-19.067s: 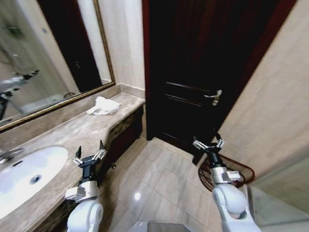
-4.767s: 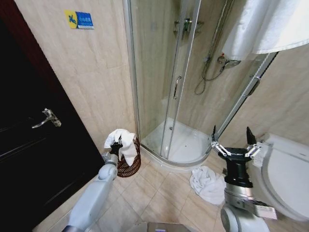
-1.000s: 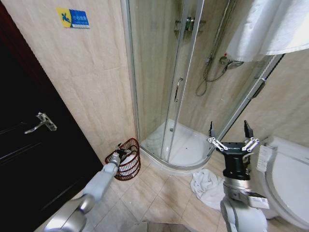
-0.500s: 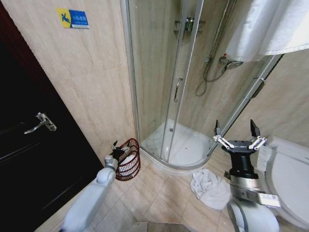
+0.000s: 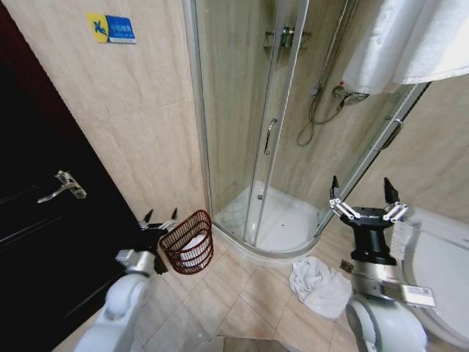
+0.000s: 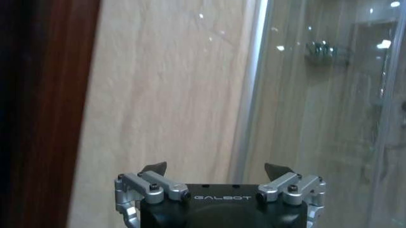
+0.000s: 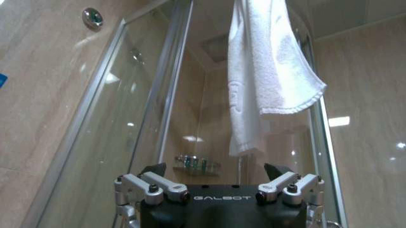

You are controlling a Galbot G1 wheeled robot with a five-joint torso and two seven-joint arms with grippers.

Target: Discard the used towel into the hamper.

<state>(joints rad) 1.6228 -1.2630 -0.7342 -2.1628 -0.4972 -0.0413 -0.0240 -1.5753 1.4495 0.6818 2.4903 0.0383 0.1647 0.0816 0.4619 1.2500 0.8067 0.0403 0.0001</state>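
Though only a pale fold of it shows through the openwork, the used towel (image 5: pixel 192 243) lies down inside the hamper (image 5: pixel 187 243), which stands on the floor tiles against the wall, in the corner between the dark door (image 5: pixel 44 242) and the curved base of the shower cabin (image 5: pixel 271 220). It looks soft and limp, the sort of cloth that sags and slumps wherever it is let go, light when dry and a good deal heavier if wet; I cannot tell which it is. Were anyone to take it up again, a pinch on a bunched fold near the top would serve best, since a loose corner would only trail. The hamper itself seems light and thin-walled, easily tipped by a nudge on its rim.

Just beside the hamper, on the door side and a little above its rim, hangs the left gripper (image 5: pixel 159 222), its jaws spread apart and holding nothing. The right gripper (image 5: pixel 368 203) is raised well apart from all this, near the toilet (image 5: pixel 440 271), fingers likewise splayed and empty. On the floor between shower base and toilet lies a second crumpled white towel (image 5: pixel 316 282), and another hangs high over the shower frame (image 7: pixel 266 71).
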